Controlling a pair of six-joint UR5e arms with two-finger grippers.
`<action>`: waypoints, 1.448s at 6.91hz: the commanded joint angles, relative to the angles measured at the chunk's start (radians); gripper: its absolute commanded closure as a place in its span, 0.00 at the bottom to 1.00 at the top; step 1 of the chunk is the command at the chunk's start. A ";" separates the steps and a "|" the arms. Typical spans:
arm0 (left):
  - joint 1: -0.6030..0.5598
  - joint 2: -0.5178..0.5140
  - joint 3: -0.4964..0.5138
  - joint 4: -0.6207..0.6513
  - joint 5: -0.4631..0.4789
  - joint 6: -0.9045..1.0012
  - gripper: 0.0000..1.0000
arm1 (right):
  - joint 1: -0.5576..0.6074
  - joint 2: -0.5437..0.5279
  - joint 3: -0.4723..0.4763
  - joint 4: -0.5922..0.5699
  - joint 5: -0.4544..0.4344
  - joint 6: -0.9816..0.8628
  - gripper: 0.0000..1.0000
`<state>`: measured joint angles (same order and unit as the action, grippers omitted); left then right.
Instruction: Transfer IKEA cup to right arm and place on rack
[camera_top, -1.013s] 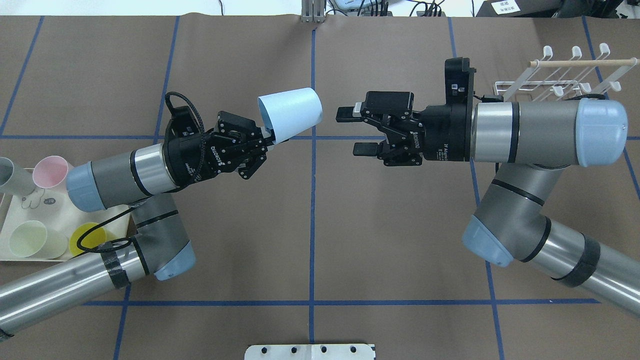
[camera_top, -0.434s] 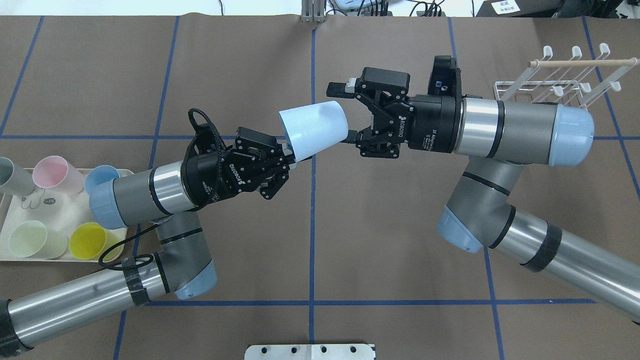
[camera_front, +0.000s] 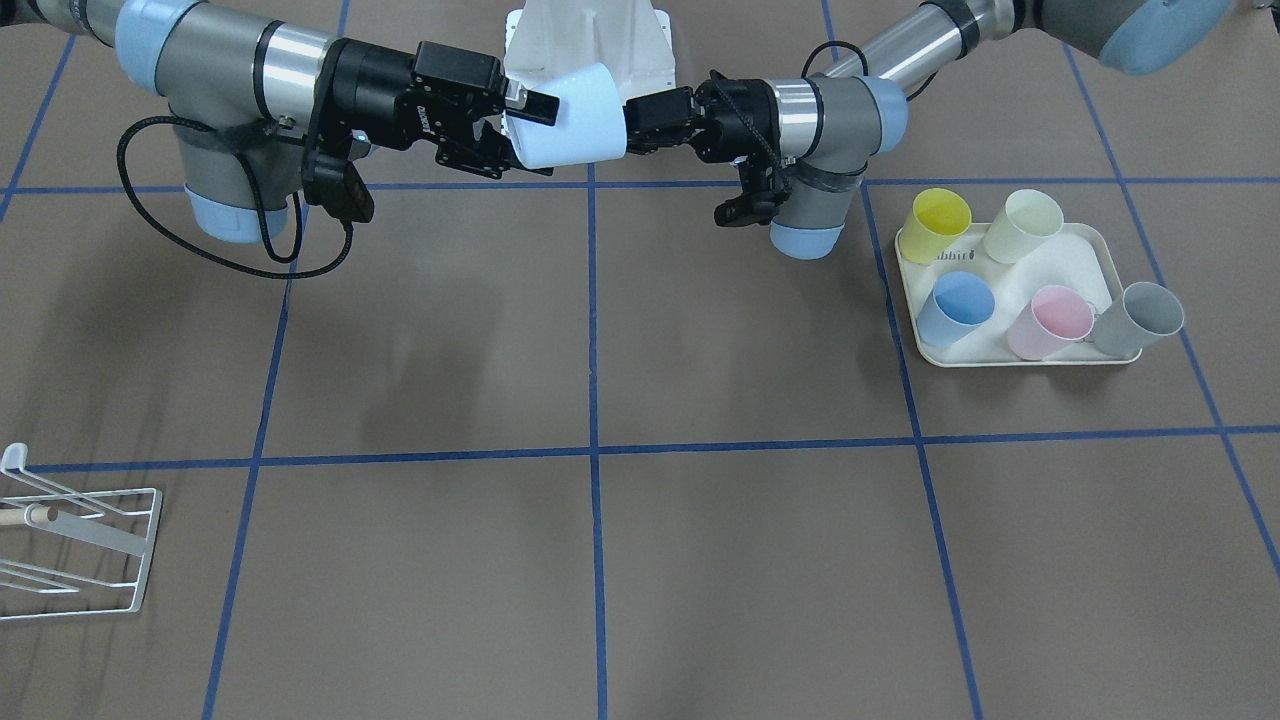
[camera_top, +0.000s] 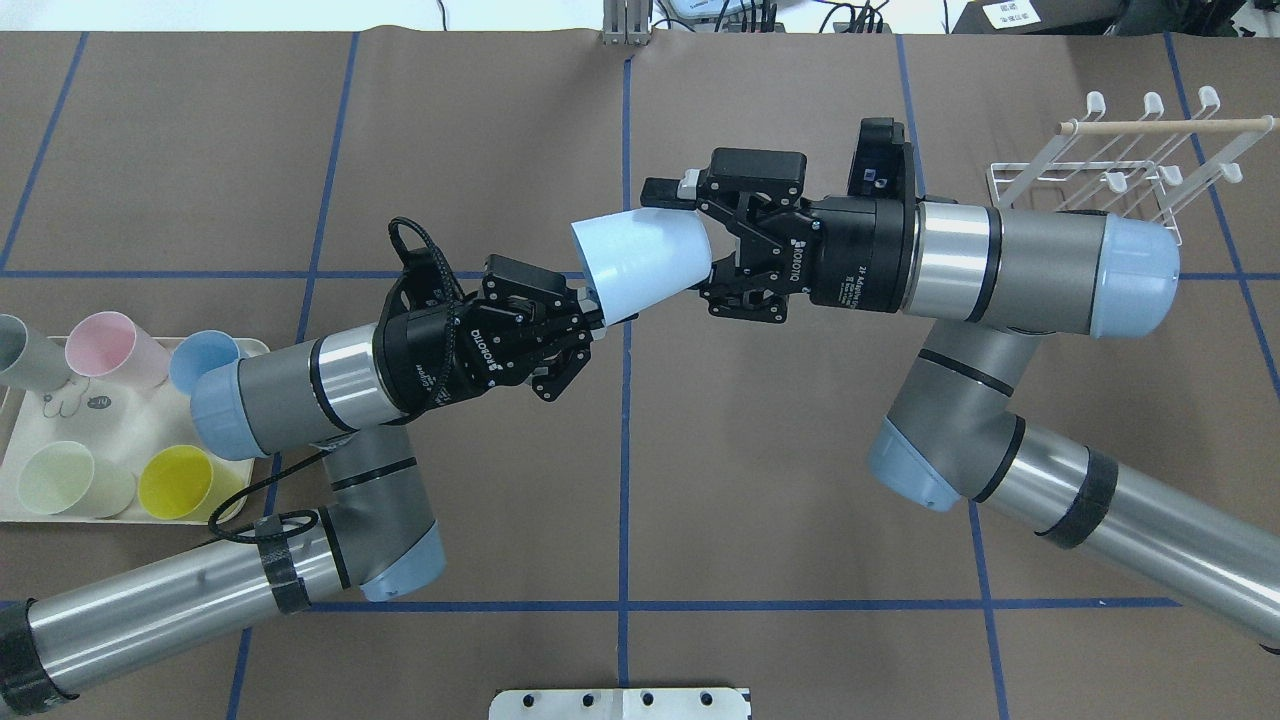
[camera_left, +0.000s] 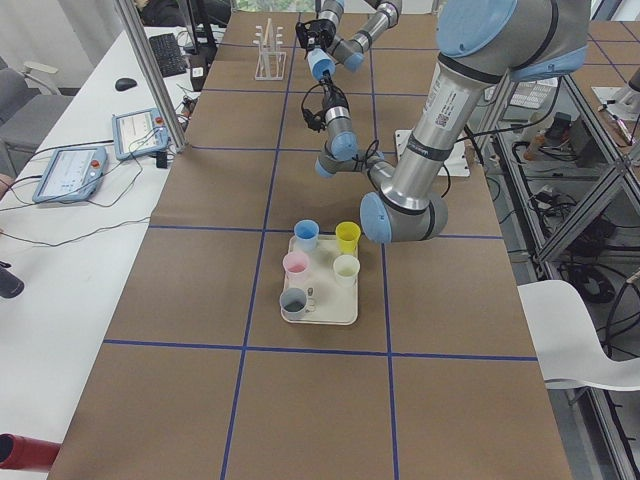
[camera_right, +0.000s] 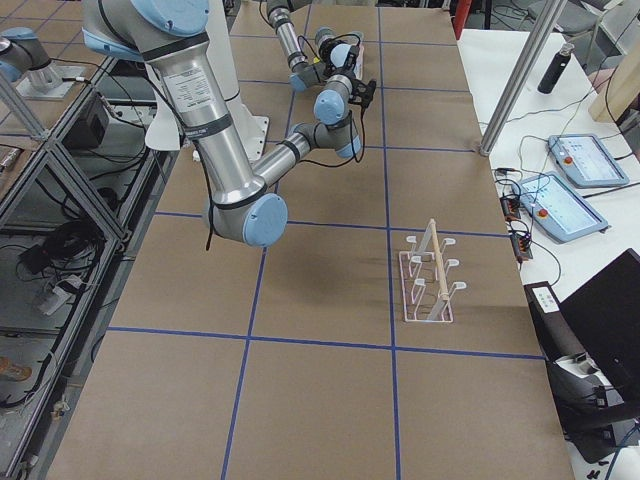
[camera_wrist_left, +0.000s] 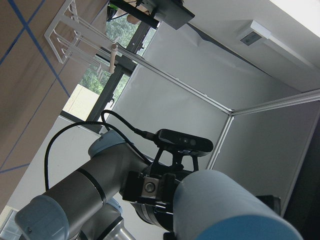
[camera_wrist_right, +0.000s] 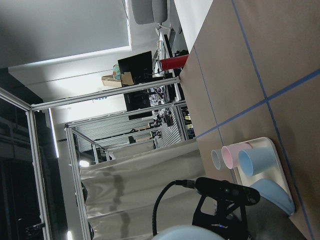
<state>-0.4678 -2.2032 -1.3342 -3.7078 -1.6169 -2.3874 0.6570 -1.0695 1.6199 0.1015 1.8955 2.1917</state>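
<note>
The hand-over hangs on timing. If the left gripper (camera_top: 596, 306) lets go before the right gripper (camera_top: 686, 232) has truly clamped, the pale blue IKEA cup (camera_top: 640, 265) drops to the table (camera_top: 780, 480). The cup tapers toward its closed end, and that is the end we see between the right fingers — closing on a slope could squeeze it outward, or leave it held crooked for the rack (camera_top: 1150, 125), which stands well apart at the far right. A pull by either arm while both grip could also wrench the rim.

The cup is in the air over the table's middle, lying nearly on its side, mouth toward the left arm. The left jaws are pinched on its rim. The right jaws stand wide apart, straddling the closed end: one finger just beside the upper wall, the other at the base — we cannot tell whether either pad touches. We judge that grip not yet made.
</note>
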 joint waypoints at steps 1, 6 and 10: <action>0.000 0.000 0.004 0.002 0.000 0.005 0.40 | -0.003 -0.004 -0.002 0.033 -0.001 -0.004 0.86; -0.081 0.029 0.009 0.015 0.018 0.020 0.01 | 0.057 -0.068 -0.024 0.027 -0.076 -0.080 1.00; -0.080 0.025 0.006 0.084 0.020 0.020 0.01 | 0.262 -0.272 -0.064 -0.199 -0.090 -0.610 1.00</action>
<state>-0.5513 -2.1756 -1.3271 -3.6511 -1.5981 -2.3670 0.8698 -1.2802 1.5592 -0.0188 1.8074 1.7735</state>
